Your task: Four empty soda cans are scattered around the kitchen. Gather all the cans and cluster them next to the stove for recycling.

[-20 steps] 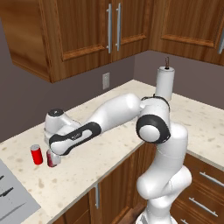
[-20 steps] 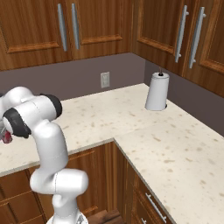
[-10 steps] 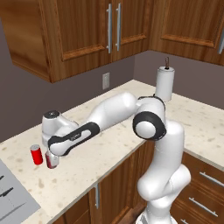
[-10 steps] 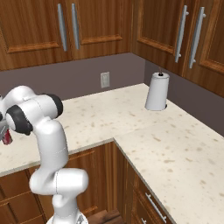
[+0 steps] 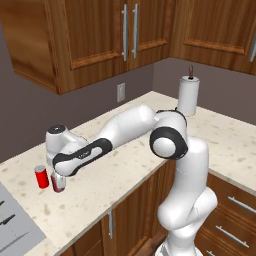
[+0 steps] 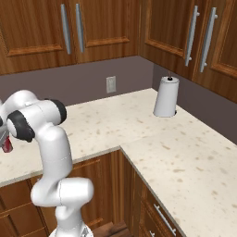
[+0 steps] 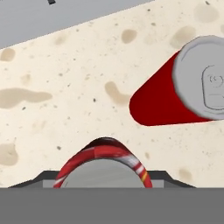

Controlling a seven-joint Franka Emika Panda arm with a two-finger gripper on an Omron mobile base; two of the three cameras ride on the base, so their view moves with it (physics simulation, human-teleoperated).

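Fingers are pinching a red cylindrical soda can with white stripes and silvery top from above, holding it upright just beside another plain red can on the speckled beige table, seemingly clustering them near the grey stove.

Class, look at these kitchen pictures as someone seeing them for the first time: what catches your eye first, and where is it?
The white arm stretches left across the speckled counter, its end effector down around a red striped can. Beside it stands another red can, upright and apart from the first, near the grey stove edge. Far back in the corner a paper towel roll stands under the wooden cabinets.
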